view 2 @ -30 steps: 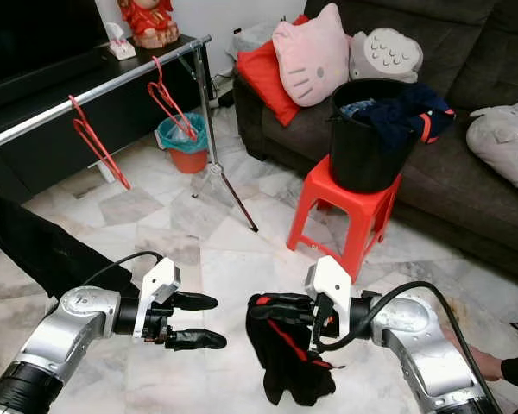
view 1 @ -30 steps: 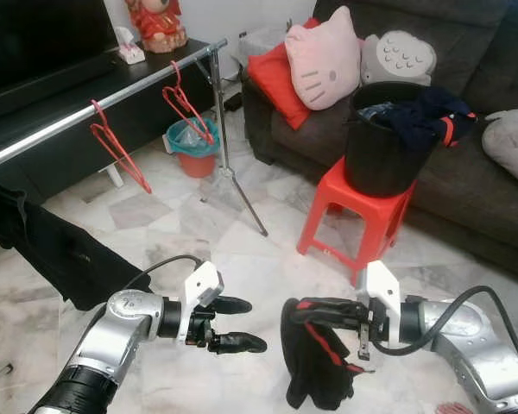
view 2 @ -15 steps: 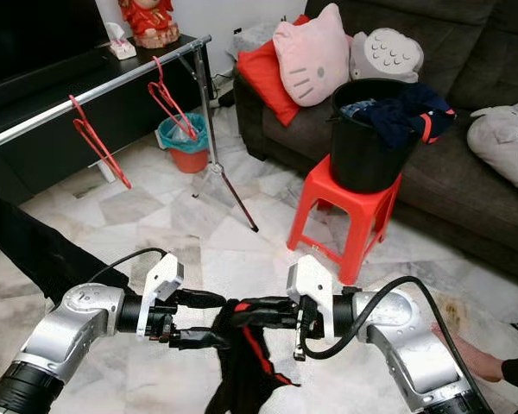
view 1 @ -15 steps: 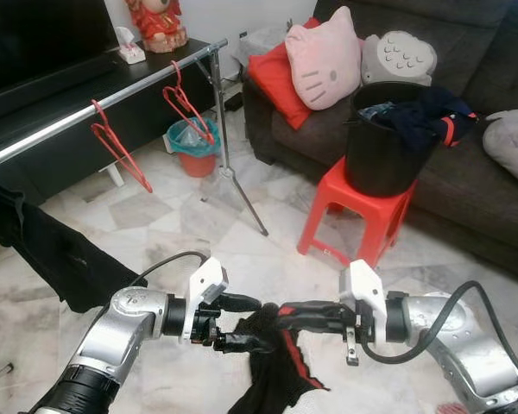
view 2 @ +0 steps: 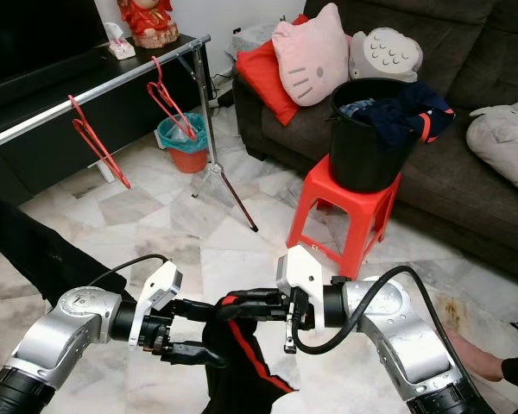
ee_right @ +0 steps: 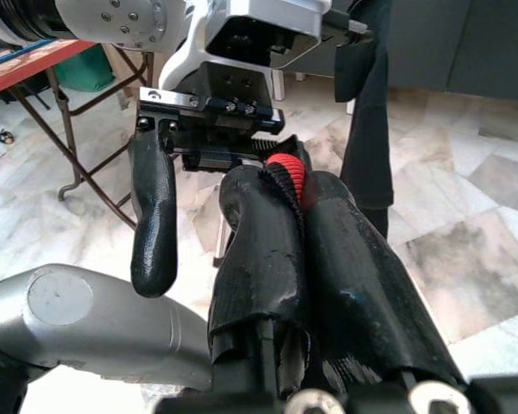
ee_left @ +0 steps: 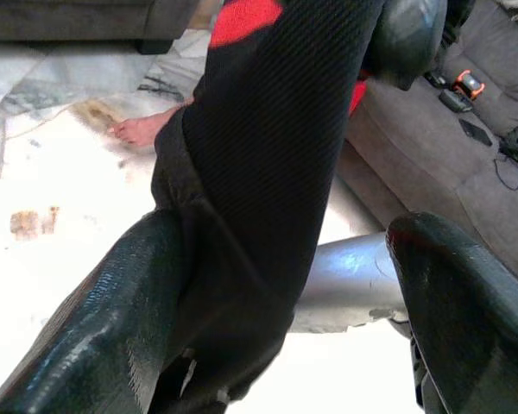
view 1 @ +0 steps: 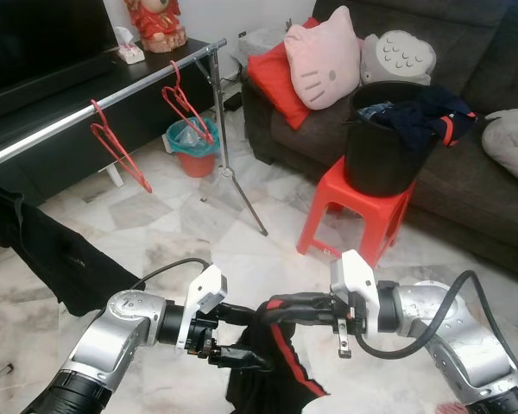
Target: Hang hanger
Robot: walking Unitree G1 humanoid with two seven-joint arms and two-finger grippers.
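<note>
The main risk here is the black garment (view 1: 272, 366) slipping to the floor during the hand-over low in front of the robot. The right gripper (view 1: 281, 304) is pinching the garment's top edge between its pressed-together fingers, and the right wrist view shows only a thin fold with a red trim caught there, so a small tug could pull it free. The left gripper (view 1: 235, 335) has its fingers spread with the cloth hanging between them; the left wrist view shows the fabric lying against one finger and apart from the other, so it has no hold yet. If the right gripper lets go before the left closes, the cloth would likely drop onto the marble floor (view 1: 198, 224). The cloth is limp and could bunch or twist, making it hard to thread onto a hanger. The hangers themselves, two red wire ones (view 1: 119, 155) (view 1: 187, 105), hang on the metal rail (view 1: 112, 99) well away to the robot's left, tilted along the bar, thin and light, likely to swing or slide if bumped. More clothes spill from the black bucket (view 1: 382, 142) on the red stool (view 1: 350, 216) by the sofa (view 1: 466, 172). A person's bare foot (view 2: 475, 355) rests on the floor near the right arm, so a wide swing could strike it.
</note>
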